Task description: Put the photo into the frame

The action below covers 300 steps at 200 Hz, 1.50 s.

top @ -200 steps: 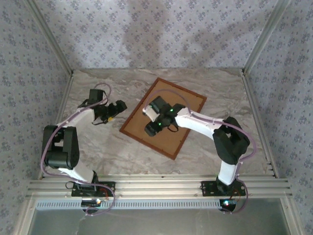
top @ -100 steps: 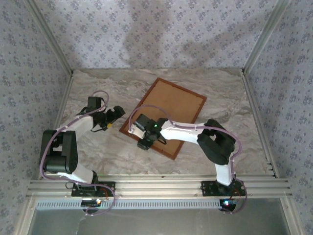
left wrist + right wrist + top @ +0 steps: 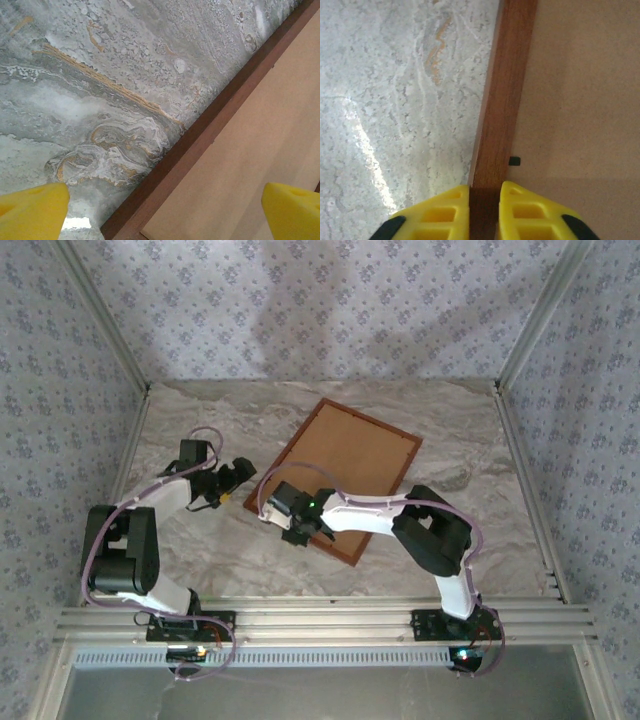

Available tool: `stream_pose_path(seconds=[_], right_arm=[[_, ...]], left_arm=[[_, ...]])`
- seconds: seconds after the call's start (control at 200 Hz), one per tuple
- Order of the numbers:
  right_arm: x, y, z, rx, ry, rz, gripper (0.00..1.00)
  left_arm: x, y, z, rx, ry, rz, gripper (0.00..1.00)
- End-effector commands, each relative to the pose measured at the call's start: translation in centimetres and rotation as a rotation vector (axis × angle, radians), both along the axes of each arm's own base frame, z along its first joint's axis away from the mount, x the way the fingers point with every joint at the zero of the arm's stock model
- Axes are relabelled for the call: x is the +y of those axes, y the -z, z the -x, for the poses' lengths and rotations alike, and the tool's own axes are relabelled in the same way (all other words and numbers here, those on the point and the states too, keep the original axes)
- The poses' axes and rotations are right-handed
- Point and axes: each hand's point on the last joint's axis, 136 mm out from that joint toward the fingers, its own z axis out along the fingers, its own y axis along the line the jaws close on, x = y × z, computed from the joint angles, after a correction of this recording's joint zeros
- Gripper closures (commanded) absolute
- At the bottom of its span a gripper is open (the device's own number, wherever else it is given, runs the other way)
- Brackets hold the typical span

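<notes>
1. Tabletop (image 3: 470, 430): marble-pattern surface, grey-white with beige and ochre veins. The right wrist view shows a bright streak of glare on it.
2. Backing board (image 3: 350, 455): plain tan-brown panel with a matt face. It lies flat on the tabletop, right of centre, turned at an angle to the tabletop's edges.
3. Black tab (image 3: 514, 161): tiny dark piece at the board's edge, too small to tell its kind.
4. Walls (image 3: 330, 310): pale wallpaper with a small repeating floral motif, closing the back and both sides.
5. Corner posts (image 3: 100, 315): two silver metal uprights at the rear corners.
6. Rail (image 3: 320, 620): ribbed aluminium extrusion along the near edge.
7. Grey panel (image 3: 320, 690): smooth, below the rail.
</notes>
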Motion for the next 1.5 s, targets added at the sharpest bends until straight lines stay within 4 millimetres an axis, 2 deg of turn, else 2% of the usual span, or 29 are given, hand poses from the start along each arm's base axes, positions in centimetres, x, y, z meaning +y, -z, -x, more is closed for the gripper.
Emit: stream_pose_path(seconds=[0.0,0.15,0.335,0.495,0.835,1.094,1.289,1.494], right_arm=[[-1.9,2.6,0.9,0.069,-0.019,0.097,0.98],[-1.1,0.1,0.8,0.11,-0.018,0.031,1.0],[-0.5,-3.6,-0.4,0.124,0.008,-0.059,1.0],[-0.4,-5.4,-1.6,0.124,0.069,-0.101,1.0],[0.3,-5.7,-2.7,0.12,0.129,-0.132,1.0],[1.0,-6.9,-3.7,0.115,0.188,-0.179,1.0],[1.8,-7.2,-3.6,0.15,0.2,-0.217,1.0],[2.3,-7.4,-3.6,0.18,0.208,-0.253,1.0]], left_arm=[[-0.3,-0.8,-0.2,-0.021,-0.001,0.025,0.01],[-0.5,-0.9,-0.1,-0.017,0.004,0.043,0.01],[-1.2,-1.1,0.2,-0.007,0.014,0.09,0.01],[-1.5,-1.6,0.5,-0.015,0.003,0.127,0.02],[-2.8,-0.5,0.9,0.006,-0.003,0.214,0.02],[-4.2,0.3,1.3,0.011,-0.005,0.245,0.02],[-5.8,-0.3,0.7,-0.037,0.007,0.298,0.03],[-6.7,-0.8,0.0,-0.107,0.0,0.342,0.11]])
